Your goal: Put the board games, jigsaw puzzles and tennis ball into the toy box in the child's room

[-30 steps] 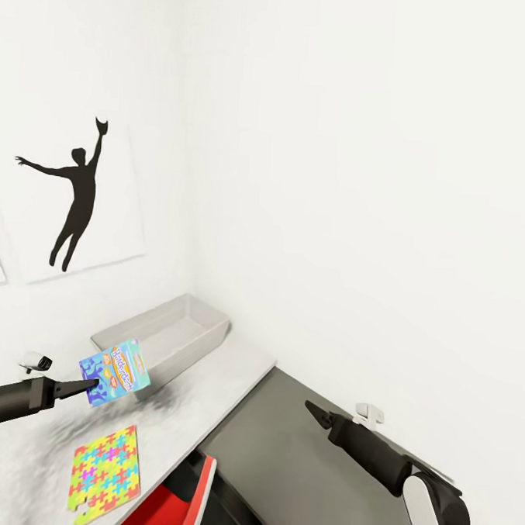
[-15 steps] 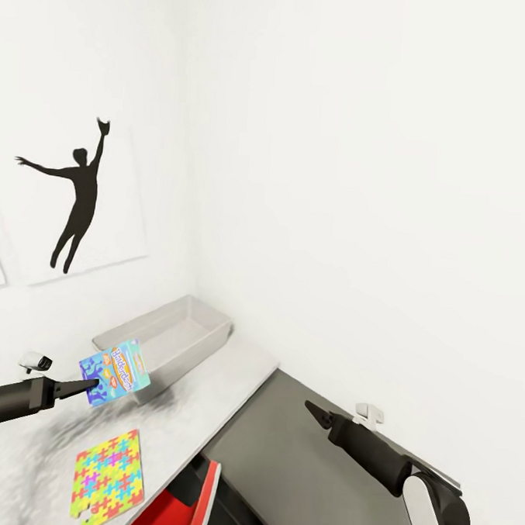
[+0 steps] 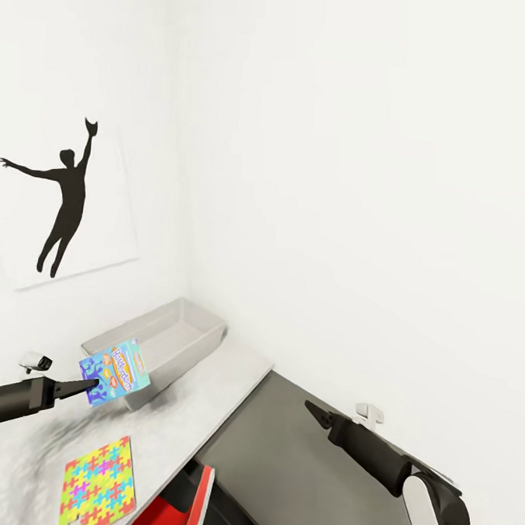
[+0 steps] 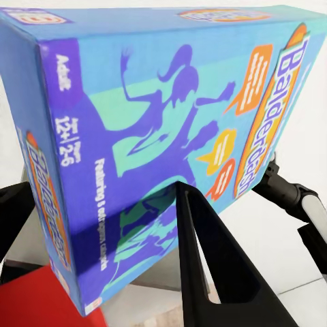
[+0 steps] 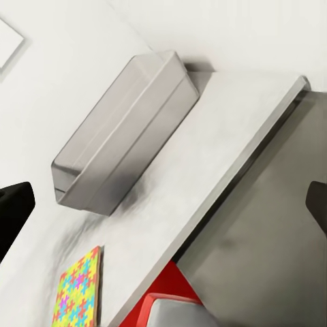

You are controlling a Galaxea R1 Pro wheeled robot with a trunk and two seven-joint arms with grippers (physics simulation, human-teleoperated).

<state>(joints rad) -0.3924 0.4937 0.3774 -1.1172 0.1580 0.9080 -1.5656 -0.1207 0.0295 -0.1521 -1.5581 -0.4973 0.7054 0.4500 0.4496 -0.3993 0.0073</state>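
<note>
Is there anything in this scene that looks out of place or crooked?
One thing: a jigsaw puzzle lies at the near edge of the table, its corner close to the side but not over it. The left gripper holds a blue Balderdash game box tilted in the air before the toy box, which is expected.

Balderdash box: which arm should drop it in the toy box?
Left. The left hand already grips the Balderdash box beside the toy box. The right hand holds nothing, over the dark cabinet, farther away.
</note>
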